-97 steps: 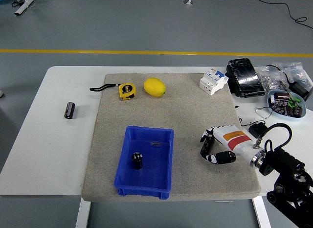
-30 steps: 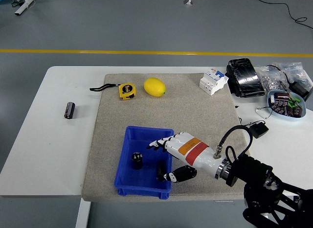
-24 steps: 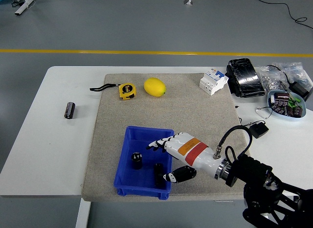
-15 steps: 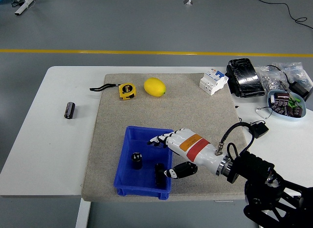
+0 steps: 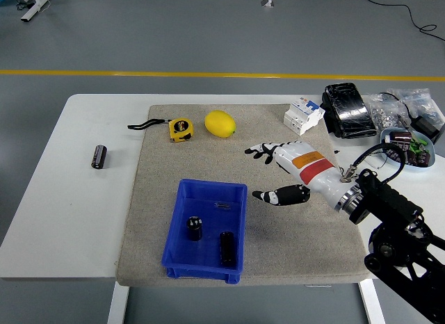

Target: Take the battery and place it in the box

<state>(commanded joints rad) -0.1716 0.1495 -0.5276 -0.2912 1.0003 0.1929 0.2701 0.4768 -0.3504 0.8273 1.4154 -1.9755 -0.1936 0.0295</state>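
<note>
A blue box (image 5: 182, 220) sits at the mat's front. Two black batteries are inside it: one upright (image 5: 195, 228) and one lying flat (image 5: 227, 247) near the right wall. A third black battery (image 5: 99, 156) lies on the bare white table at the far left. My right hand (image 5: 268, 174) hovers over the mat to the right of the box and beyond it, fingers spread, holding nothing. The left arm is out of view.
A yellow tape measure (image 5: 181, 128) and a lemon (image 5: 220, 123) lie at the mat's far edge. A white breaker (image 5: 304, 115), a black wrapped pack (image 5: 348, 110), a bowl of parts (image 5: 407, 148) and cables crowd the table's right side.
My right hand let go of the battery in the box, then drew back up and to the right, out over the mat. The battery now lies flat in the box.
</note>
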